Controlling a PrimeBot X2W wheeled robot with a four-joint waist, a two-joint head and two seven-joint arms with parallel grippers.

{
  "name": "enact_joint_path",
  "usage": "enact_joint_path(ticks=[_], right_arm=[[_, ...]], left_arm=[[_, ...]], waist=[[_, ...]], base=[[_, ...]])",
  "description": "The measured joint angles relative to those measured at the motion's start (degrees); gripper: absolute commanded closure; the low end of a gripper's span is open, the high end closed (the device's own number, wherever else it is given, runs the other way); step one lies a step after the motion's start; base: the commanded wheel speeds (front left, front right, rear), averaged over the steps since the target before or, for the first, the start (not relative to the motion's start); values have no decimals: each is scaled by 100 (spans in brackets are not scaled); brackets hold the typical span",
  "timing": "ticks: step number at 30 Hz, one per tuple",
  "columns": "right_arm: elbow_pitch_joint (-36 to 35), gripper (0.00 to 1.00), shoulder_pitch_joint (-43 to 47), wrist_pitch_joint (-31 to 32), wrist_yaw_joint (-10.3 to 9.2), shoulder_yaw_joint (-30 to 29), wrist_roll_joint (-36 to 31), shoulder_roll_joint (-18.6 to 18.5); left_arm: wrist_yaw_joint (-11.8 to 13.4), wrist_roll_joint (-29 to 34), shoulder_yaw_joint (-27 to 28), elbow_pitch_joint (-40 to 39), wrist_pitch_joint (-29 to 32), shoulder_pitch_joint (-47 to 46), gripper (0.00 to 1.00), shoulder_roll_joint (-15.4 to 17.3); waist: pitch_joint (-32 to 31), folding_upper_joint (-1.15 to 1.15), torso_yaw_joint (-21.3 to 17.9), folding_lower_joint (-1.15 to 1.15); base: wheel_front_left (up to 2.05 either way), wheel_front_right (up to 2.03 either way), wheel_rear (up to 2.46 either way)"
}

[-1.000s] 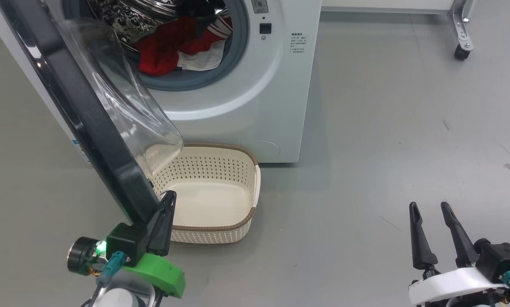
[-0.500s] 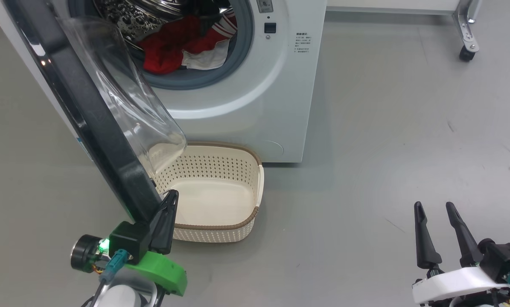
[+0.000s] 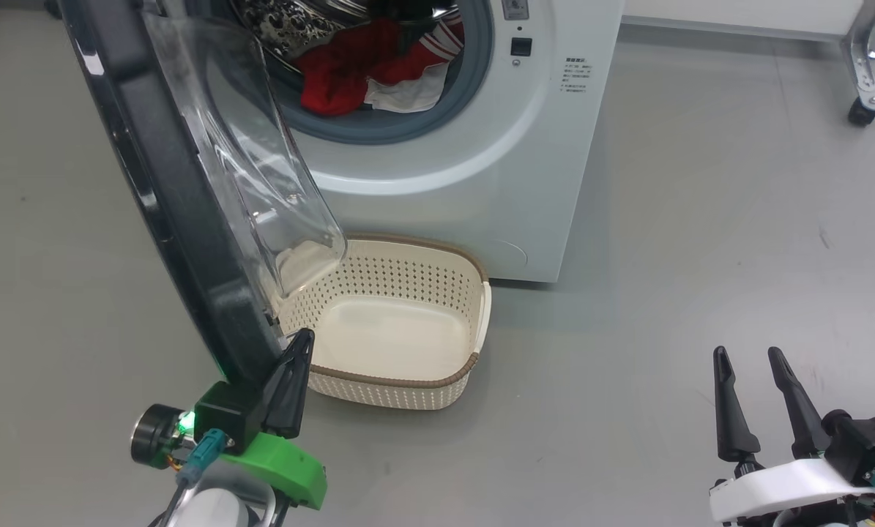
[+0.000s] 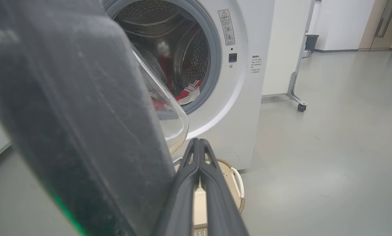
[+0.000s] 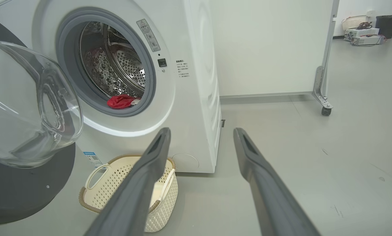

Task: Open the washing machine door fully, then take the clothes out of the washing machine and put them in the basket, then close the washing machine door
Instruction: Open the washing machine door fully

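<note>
My left gripper [image 3: 299, 342] is pinched fully shut on nothing, its two fingers pressed into a single blade. Shut suits the job, because I am using it as a pusher. It sits at the lower edge of the door [image 3: 160, 197], on the inner side where the glass bowl [image 3: 261, 168] bulges, and a closed blade can slide along the black rim without snagging. In the wrist view the rim runs right beside my fingers; whether they truly touch it I cannot tell.

The door stands swung well out from the washer [image 3: 496, 176], but I judge it not fully open yet, so the first step is in hand. Behind it the clothes [image 3: 367, 77] lie red and white low in the drum [image 3: 298, 25], just inside the grey seal, untouched.

The basket [image 3: 408, 382] sits empty on the floor close against the washer's foot, below the opening, so the garments have a short way to go. The bowl overhangs its left corner.

My right gripper [image 3: 746, 356] hangs far to the right, jaws spread wide and empty, free to reach in.
</note>
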Motion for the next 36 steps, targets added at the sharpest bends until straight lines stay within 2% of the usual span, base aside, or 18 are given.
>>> enact_joint_path(ticks=[21, 36], right_arm=[[23, 0, 8, 0, 81, 87, -83, 55], [-12, 0, -21, 2, 125, 260, -204, -38]], left_arm=[[191, -192, 343, 190, -99, -30, 100, 10], [423, -681, 1185, -10, -149, -51, 100, 81]], waist=[[9, 0, 832, 0], [488, 0, 948, 0]], base=[[0, 0, 0], [0, 0, 0]])
